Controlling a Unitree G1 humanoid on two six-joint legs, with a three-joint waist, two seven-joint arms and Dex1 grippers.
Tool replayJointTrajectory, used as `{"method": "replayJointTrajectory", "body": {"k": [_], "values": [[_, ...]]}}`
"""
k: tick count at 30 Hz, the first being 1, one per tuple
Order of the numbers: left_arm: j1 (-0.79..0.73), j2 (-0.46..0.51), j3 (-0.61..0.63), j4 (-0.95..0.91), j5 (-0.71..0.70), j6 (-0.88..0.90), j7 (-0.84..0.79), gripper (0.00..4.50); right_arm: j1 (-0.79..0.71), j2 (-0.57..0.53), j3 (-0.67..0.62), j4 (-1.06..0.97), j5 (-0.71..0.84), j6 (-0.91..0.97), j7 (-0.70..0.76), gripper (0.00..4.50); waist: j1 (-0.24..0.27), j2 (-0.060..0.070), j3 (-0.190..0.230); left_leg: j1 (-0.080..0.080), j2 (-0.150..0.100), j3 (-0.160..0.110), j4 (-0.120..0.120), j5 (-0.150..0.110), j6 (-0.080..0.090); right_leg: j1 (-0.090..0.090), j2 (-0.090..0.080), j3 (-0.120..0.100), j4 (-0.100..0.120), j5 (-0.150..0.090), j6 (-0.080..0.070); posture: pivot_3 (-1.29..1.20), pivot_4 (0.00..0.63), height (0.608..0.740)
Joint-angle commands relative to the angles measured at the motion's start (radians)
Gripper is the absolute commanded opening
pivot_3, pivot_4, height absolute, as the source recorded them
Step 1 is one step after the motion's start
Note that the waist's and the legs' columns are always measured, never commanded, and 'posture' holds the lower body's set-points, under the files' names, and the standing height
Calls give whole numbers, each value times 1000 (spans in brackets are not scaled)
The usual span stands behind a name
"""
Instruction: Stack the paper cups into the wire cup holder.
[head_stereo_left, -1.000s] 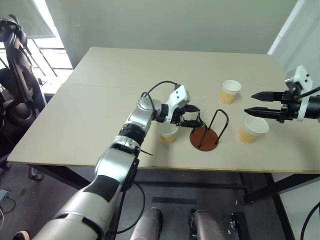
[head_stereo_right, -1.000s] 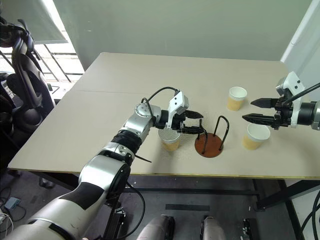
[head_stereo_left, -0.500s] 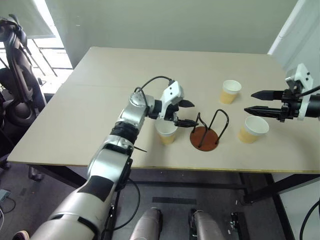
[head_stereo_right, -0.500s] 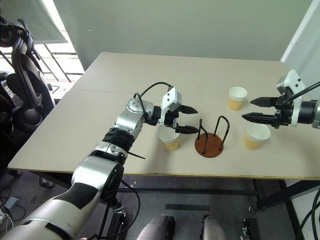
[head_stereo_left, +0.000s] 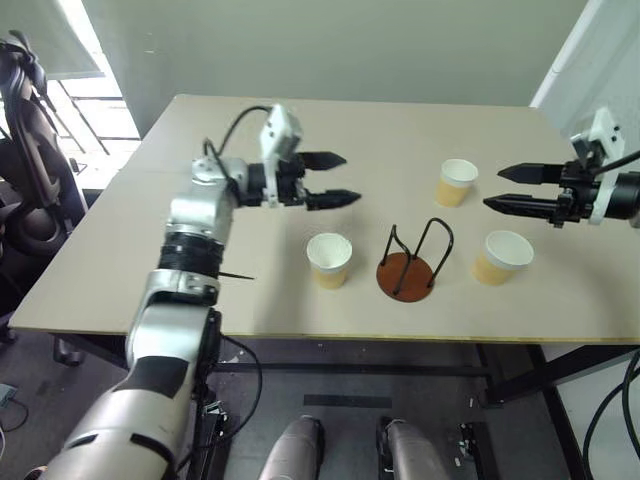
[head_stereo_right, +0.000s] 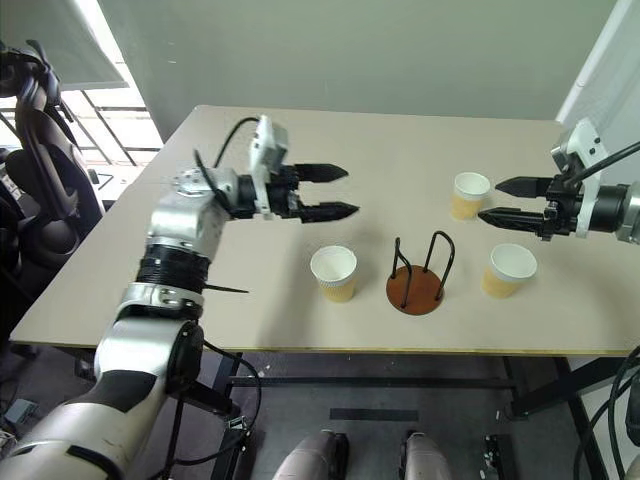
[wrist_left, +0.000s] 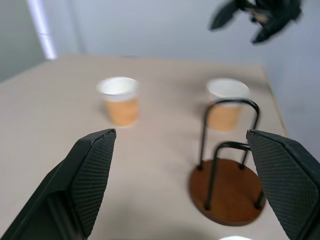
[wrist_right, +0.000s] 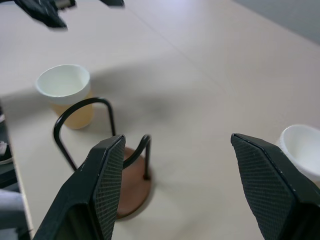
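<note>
Silver arm (head_stereo_left: 190, 240) — black cable loop, white wrist housing.

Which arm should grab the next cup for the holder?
Probably right. The right claw hangs open between the far cup and the near-right cup, beside the empty wire cup holder. The left claw, also open, sits up and away from the near-left cup.

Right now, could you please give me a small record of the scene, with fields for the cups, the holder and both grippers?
cups: three paper cups, all upright on the table: near cup, far cup, right cup
holder: wire cup holder, no cup in it, standing between near cup and right cup
left gripper: open, holds nothing, above the table beyond the near cup
right gripper: open, holds nothing, above the right cup
stacking: not begun
</note>
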Motion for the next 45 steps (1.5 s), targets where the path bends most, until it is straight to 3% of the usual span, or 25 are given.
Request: {"method": "replayJointTrajectory", "body": {"k": [1,8,18,29,45], "values": [[-19,46,34,-16,-15,17,43,4470,-103,21,79,105,-136,-177,-20,3406,-1,0,0,0,0,0,0,0,0,0,0,0,0,0,0,0,150,740],[29,93,16,-94,-33,66,26,4470,-341,146,267,539,-407,-539,-38,3406,0,1,0,0,0,-2,0,0,0,-2,0,-1,1,2,-6,0,150,740],[57,100,15,-150,-50,108,47,4470,-533,290,405,953,-692,-822,-295,3406,3,1,1,-1,1,-3,-3,-6,-6,-5,0,-3,2,0,-12,0,150,740],[63,100,6,-160,-52,112,64,4470,-582,358,492,1086,-895,-834,-530,3406,3,2,1,-1,1,-3,-3,-11,-6,-5,0,-4,1,0,-11,0,150,740],[105,108,7,-246,-66,153,94,4470,-562,440,585,1142,-1076,-737,-722,3406,1,2,1,-1,2,-3,-3,-16,-15,-6,-1,-4,2,-1,-14,0,150,740]]}}
